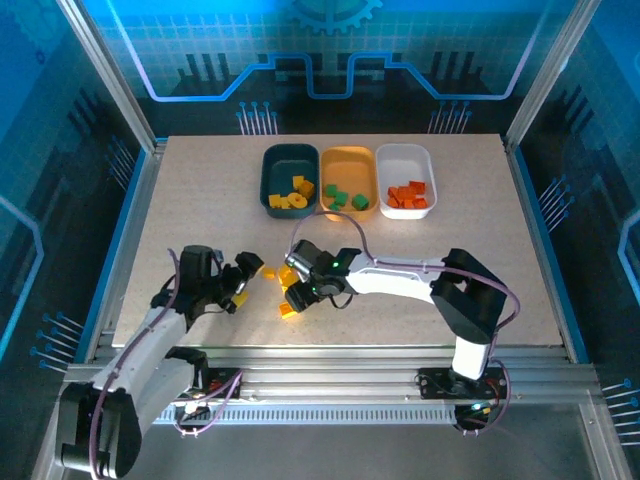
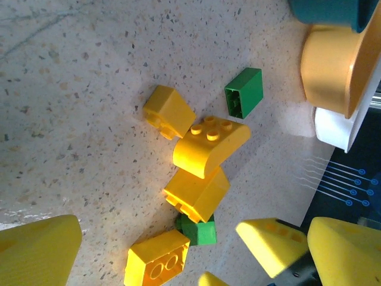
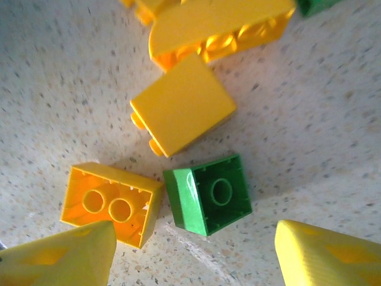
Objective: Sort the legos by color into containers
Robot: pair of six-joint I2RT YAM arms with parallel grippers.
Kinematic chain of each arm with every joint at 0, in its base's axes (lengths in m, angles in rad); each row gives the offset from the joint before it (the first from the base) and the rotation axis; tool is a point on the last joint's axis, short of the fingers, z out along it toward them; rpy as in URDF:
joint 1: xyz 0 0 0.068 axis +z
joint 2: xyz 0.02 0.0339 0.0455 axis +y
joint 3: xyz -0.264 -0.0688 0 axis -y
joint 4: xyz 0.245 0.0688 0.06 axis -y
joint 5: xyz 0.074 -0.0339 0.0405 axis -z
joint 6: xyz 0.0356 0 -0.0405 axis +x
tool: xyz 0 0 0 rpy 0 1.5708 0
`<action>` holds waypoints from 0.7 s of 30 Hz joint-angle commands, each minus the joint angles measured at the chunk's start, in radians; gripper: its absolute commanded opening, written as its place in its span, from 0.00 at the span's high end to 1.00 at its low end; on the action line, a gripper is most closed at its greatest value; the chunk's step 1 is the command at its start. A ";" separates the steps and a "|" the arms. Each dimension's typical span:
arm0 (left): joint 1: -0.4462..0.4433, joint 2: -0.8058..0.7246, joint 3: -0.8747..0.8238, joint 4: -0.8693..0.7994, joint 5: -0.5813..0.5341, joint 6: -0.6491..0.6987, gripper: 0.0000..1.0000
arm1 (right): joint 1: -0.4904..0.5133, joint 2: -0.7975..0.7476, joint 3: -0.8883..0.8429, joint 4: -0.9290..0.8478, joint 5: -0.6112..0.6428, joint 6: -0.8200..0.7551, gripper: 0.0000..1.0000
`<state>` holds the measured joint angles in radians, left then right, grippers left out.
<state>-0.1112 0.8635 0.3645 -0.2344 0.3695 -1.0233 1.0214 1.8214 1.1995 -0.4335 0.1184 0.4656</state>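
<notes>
Currently in hand: a pick from the loose pile [image 1: 268, 271] near the front edge of the worktop [image 1: 460, 220]. With bricks lying in all three trays, the sorting is judged to be well along.
Left jaws: spread fully wide and empty, held low just left of the pile.
Loose pile: several yellow bricks and two green ones, not yet sorted, are seen between the two arms. A curved yellow brick [image 2: 211, 146] sits in the middle and a far green brick [image 2: 244, 92] lies apart toward the trays.
Right jaws: open, with nothing gripped. The fingertips [image 3: 59, 256] are held just above the worktop on either side of a near green brick [image 3: 208, 193] and an upturned yellow brick [image 3: 110, 202].
Teal tray [image 1: 272, 160]: yellow bricks are held here.
Orange-yellow tray [image 1: 345, 155]: green bricks are held here.
White tray [image 1: 405, 153]: red-orange bricks are held here.
Likely target: the near green brick, which lies hollow side up roughly midway between the right fingertips.
Next move: the right jaws would need to be lowered and closed on the near green brick alone, which would then be carried to the orange-yellow tray.
Care needed: the upturned yellow brick lies just beside the near green brick and close to one fingertip, so both could be caught or one nudged aside unless the jaws are centred first.
</notes>
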 commanded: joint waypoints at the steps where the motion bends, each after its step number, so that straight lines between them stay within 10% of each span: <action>1: 0.010 -0.046 -0.037 -0.047 -0.007 -0.018 0.01 | 0.002 0.028 0.021 0.002 0.031 0.024 0.30; 7: -0.045 -0.035 0.045 -0.159 -0.060 0.135 0.14 | -0.024 -0.013 0.020 -0.028 0.117 0.047 0.34; 12: -0.286 0.165 0.240 -0.293 -0.329 0.275 0.18 | -0.208 -0.151 -0.137 -0.007 0.085 0.096 0.36; 21: -0.485 0.564 0.501 -0.353 -0.484 0.431 0.22 | -0.429 -0.334 -0.348 0.009 0.026 0.113 0.37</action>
<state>-0.5640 1.3678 0.8143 -0.5262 -0.0288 -0.6819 0.6090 1.5204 0.8932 -0.4175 0.1730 0.5613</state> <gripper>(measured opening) 0.776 0.633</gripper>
